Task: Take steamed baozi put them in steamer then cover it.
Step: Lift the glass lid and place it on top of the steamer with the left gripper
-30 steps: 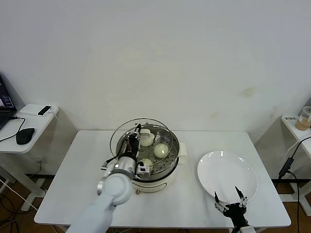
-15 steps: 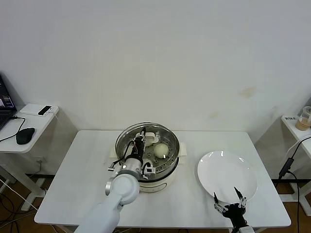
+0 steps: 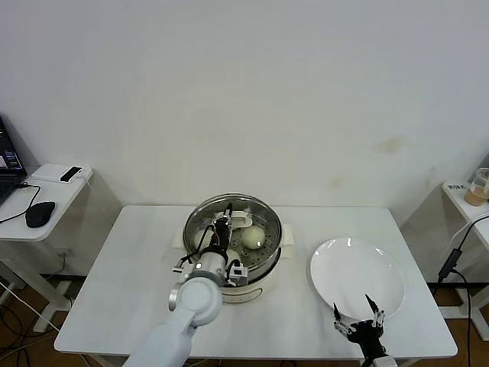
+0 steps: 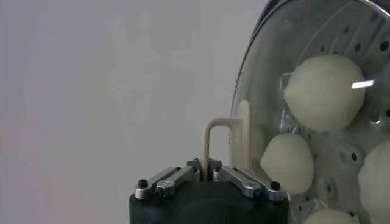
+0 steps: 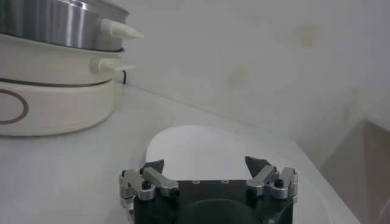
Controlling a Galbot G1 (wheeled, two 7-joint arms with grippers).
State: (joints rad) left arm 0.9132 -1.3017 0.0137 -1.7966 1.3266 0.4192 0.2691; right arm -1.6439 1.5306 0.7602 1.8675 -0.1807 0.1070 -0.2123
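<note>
The steamer (image 3: 269, 249) stands mid-table on its cream pot base. The glass cover (image 3: 243, 217) lies level over its rim, and my left gripper (image 3: 222, 232) is shut on the cover's cream handle (image 4: 208, 139) at the centre. Through the glass I see steamed baozi (image 3: 254, 238) on the perforated floor; the left wrist view shows several (image 4: 320, 91), with the arm hiding the rest from the head view. My right gripper (image 3: 357, 324) hangs open and holds nothing, at the table's front edge just before the white plate (image 3: 357, 277).
The white plate (image 5: 213, 151) holds nothing and lies right of the steamer (image 5: 58, 24). A side desk with a mouse (image 3: 39, 214) stands far left. At far right there is a shelf with a cup (image 3: 480, 186) and a black cable.
The left gripper has carried the cover from a tilted, left-offset position to sit squarely over the steamer. The right gripper has shifted slightly left.
</note>
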